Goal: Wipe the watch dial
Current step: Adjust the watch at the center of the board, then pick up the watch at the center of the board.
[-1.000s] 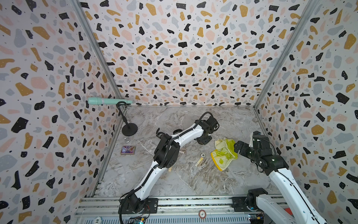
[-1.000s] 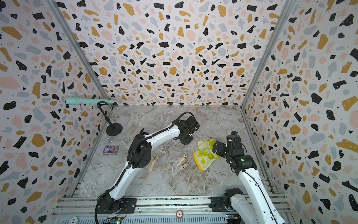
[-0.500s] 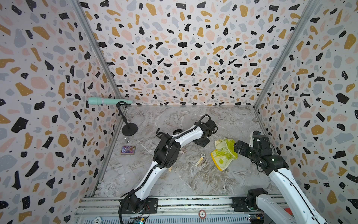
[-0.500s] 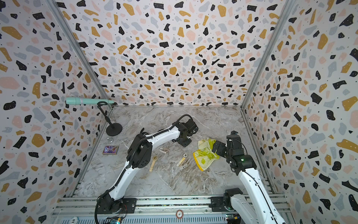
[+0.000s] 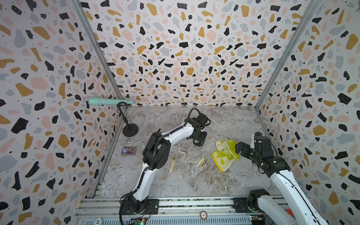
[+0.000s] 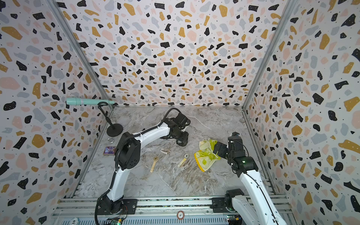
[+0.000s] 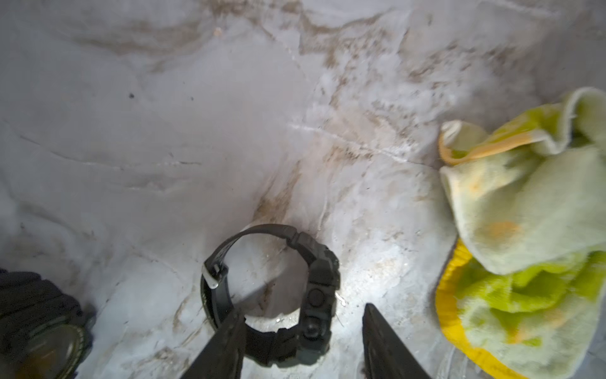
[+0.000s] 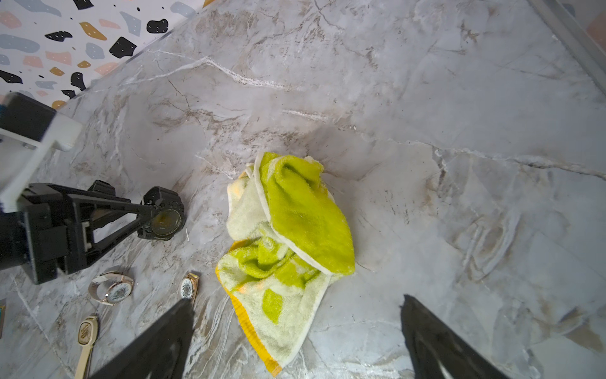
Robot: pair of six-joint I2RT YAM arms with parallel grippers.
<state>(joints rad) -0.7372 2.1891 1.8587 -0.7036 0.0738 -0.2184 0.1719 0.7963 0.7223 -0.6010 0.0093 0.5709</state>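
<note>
A black watch [image 7: 316, 295] stands on its side on the marble floor with its strap looped, and its dial [image 8: 165, 220] faces the right wrist camera. My left gripper [image 7: 302, 308] is low over it, open, with the case between the fingers. One finger [image 7: 226, 344] crosses the strap, and a gap shows at the other. In a top view the left gripper [image 5: 200, 139] is mid-floor. A crumpled yellow-green cloth [image 5: 225, 153] lies to its right. My right gripper [image 5: 240, 149] hovers open at the cloth's right edge, holding nothing; the cloth [image 8: 295, 223] lies ahead of its fingers.
Three more watches lie in front of the left gripper: a gold one [image 5: 173, 161], a looped rose-gold one [image 5: 183, 151] and a small beige-strapped one [image 5: 201, 158]. A card [image 5: 128, 150], a ring [image 5: 127, 139] and a microphone stand [image 5: 130, 130] sit by the left wall. Something dark and round [image 7: 42, 341] is partly cut off in the left wrist view.
The left wrist has shifted slightly to the left over the black watch. The right arm and the cloth have not moved.
</note>
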